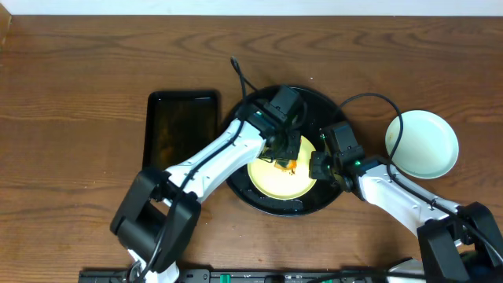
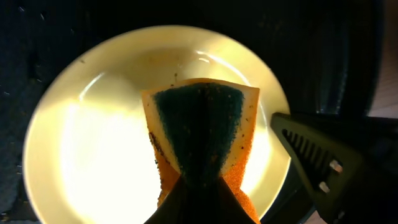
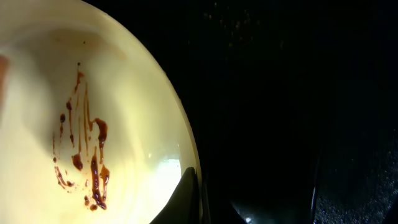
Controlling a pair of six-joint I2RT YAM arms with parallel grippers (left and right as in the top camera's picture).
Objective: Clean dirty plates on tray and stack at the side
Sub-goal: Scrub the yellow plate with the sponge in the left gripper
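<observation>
My left claw [image 1: 284, 146] is closed on a folded sponge with a dark green scouring face and an orange body [image 2: 202, 127]. It holds the sponge over the middle of the pale yellow round plate [image 2: 93, 143]. Brown streaks of sauce [image 3: 93, 165] lie on the plate, so I judge the wipe has yet to be done.

My right claw [image 3: 211, 205] is at the plate's right rim, one finger over the lip and one outside. I cannot tell whether it is pinching or only straddling.

The plate sits inside the large round glossy black tray [image 1: 283, 209], toward its near side.

The risk I see:
- If the right claw is not firm, a hard push with the sponge could skate the plate across the slick tray or tip it on its rim.
- The two claws are close together, so a wide stroke to the right could knock them together.

There is more room to sweep leftward.

A pale mint-green round plate [image 1: 422, 143] rests on the wooden table [image 1: 78, 63], right of the tray. A rectangular black tray [image 1: 182, 126] lies to the left, and the far table is open.
</observation>
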